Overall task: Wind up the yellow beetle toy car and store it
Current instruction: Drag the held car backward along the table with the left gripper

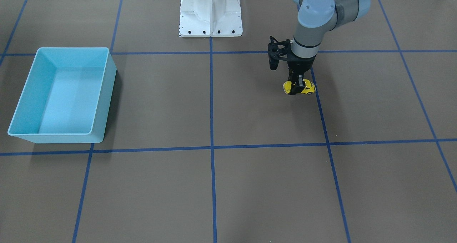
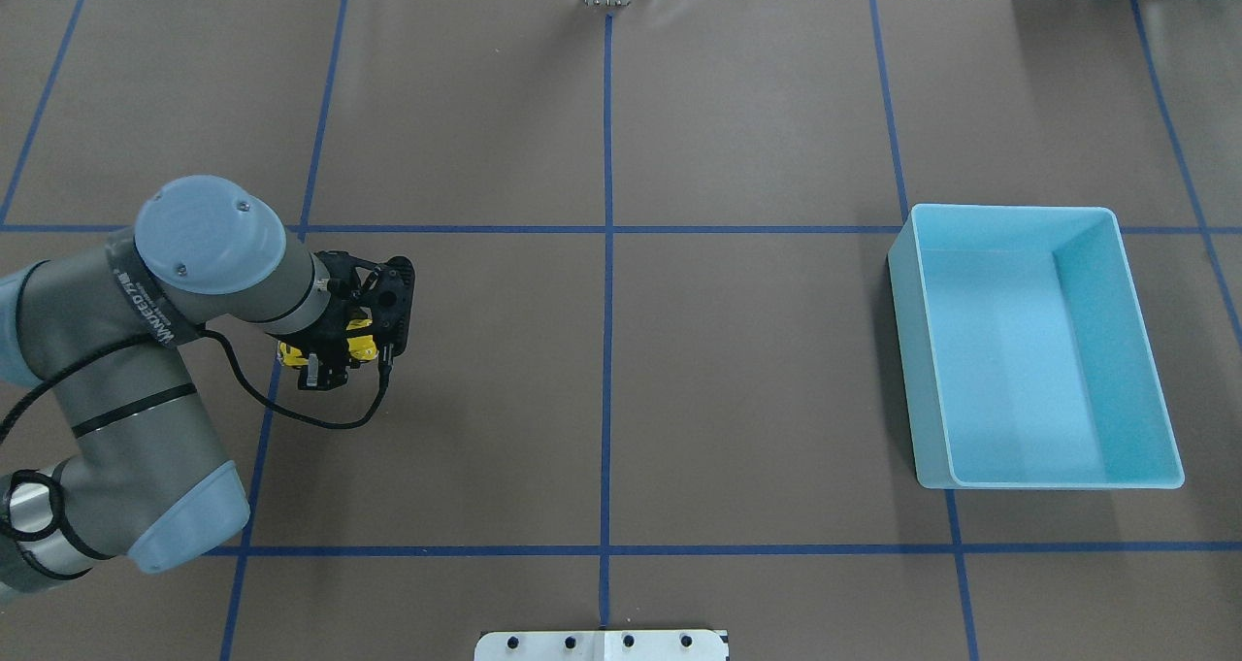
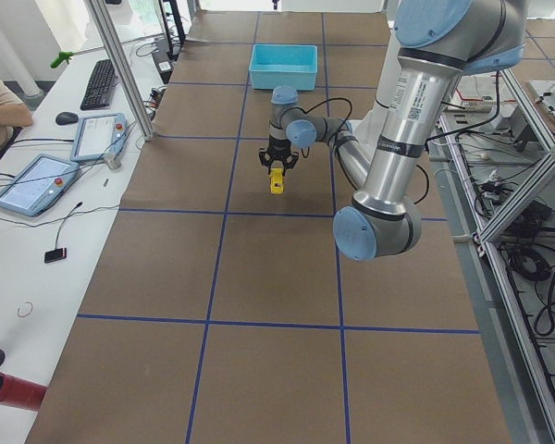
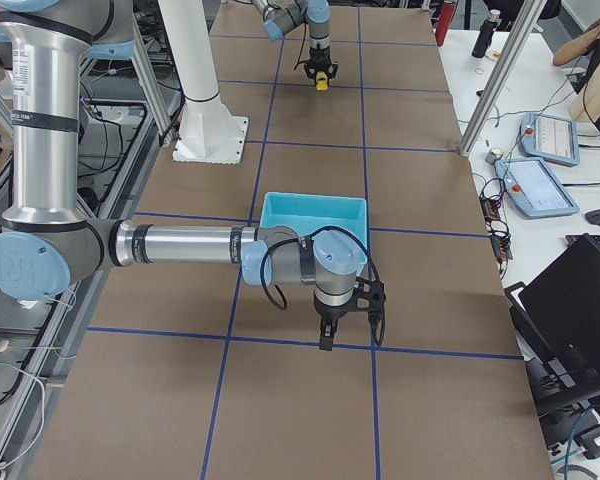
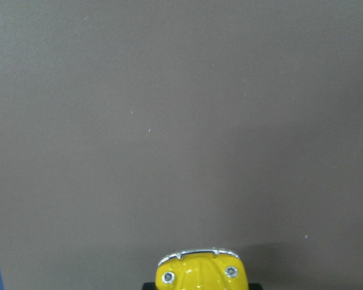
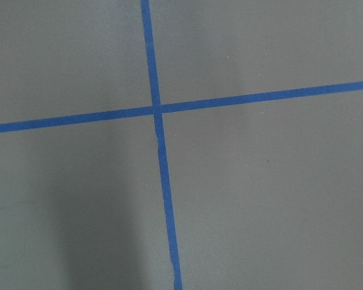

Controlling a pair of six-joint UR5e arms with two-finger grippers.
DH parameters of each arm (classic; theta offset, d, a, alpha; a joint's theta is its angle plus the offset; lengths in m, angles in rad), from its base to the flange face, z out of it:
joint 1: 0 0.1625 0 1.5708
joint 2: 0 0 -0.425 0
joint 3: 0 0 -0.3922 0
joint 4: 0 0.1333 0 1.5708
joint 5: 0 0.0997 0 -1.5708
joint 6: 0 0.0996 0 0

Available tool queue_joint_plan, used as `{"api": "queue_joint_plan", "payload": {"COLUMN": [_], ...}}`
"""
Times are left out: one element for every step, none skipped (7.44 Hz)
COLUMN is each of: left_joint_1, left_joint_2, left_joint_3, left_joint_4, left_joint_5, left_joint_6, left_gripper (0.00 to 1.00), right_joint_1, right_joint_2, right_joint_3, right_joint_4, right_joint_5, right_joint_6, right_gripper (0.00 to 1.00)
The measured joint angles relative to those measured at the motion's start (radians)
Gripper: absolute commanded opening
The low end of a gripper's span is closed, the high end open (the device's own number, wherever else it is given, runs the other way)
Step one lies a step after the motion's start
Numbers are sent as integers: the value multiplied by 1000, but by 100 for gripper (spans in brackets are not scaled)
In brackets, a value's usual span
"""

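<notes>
Clamped on yellow beetle toy car (image 1: 309, 89) w/ left gripper (image 1: 299, 86), low at brown table (image 1: 250, 186), just beside blue tape line (image 1: 321, 111); can't tell whether wheels touch. Well apart from light-blue bin (image 1: 105, 104). Right gripper (image 4: 327, 338) near bin, pointing down; fingers apart or together, can't tell.

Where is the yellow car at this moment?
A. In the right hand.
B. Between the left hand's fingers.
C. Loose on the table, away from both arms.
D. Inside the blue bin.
B: the left hand grips the car from both sides, far from the bin.
</notes>
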Motion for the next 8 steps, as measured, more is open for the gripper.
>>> {"api": "queue_joint_plan", "payload": {"left_joint_1": [-2,-3,-3,-3,-3,-3,-3,-3], "left_joint_2": [17,28,37,47,58,75,93,104], "left_joint_3": [-18,-15,-2,14,35,49,56,60], "left_joint_4": [-19,-60,-111,-161,-201,-221,-233,-240], "left_joint_5": [-5,-7,-8,-10,-25,-57,-84,-99], "left_joint_6": [-6,0,15,33,55,69,73,72], "left_gripper": [0,0,0,0,0,0,0,0], "right_joint_1": [0,0,-1,-2,-3,-5,-7,-9], "right_joint_2": [0,0,-1,-1,-1,-1,-2,-2], "right_joint_3": [0,0,0,0,0,0,0,0], "right_joint_4": [0,0,0,0,0,0,0,0], "right_joint_5": [0,0,1,2,3,3,2,3], "right_joint_6": [0,0,0,0,0,0,0,0], "right_gripper": [99,99,99,99,99,99,99,99]}}
